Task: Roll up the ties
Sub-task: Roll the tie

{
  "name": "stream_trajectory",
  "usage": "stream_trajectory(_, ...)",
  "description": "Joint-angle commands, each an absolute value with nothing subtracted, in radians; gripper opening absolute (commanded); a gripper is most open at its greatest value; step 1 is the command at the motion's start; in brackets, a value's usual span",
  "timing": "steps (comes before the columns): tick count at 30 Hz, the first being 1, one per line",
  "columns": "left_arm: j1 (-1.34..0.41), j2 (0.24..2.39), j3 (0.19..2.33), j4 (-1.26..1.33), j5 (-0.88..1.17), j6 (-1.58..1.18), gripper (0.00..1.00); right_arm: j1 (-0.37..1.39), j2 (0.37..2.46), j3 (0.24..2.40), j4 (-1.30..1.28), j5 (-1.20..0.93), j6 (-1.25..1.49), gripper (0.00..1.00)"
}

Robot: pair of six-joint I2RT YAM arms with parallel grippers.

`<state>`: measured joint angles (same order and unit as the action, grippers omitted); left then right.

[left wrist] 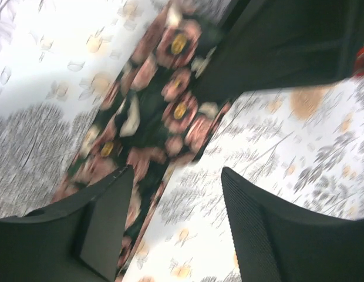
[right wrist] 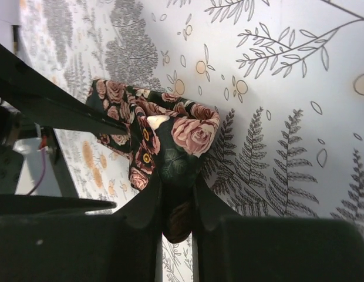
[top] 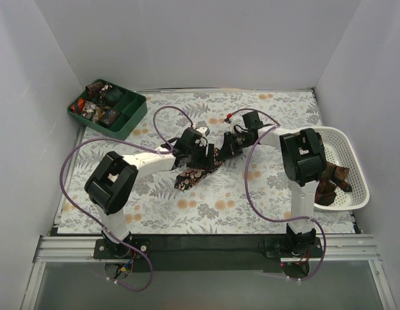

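right gripper (right wrist: 177, 188) pinched shut on the folded end of tie (top: 199, 169), mid-table. left gripper (left wrist: 176, 173) open over tie's flat part, holding nothing. tray (top: 132, 119) back-left and basket (top: 355, 174) right, both well apart from it.

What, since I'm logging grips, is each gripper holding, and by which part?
The right gripper is shut on the rose-print tie, pinching its bunched, folded end. The left gripper stands open over the tie's flat length, holding nothing.
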<state>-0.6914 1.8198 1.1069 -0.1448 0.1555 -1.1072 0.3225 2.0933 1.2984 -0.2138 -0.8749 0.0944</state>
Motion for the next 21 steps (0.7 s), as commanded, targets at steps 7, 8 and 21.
stream_trajectory(7,-0.666,1.528,0.939,-0.320,0.028,-1.078,0.62,0.359,1.896,1.374,-0.428,-0.292,-0.121,0.05)
stream_trajectory(8,-0.663,1.487,0.924,-0.331,0.022,-1.078,0.62,0.377,1.884,1.381,-0.436,-0.241,-0.130,0.05)
stream_trajectory(21,-0.638,1.266,0.742,-0.448,-0.034,-1.123,0.61,0.712,1.923,1.359,-0.457,0.624,-0.164,0.05)
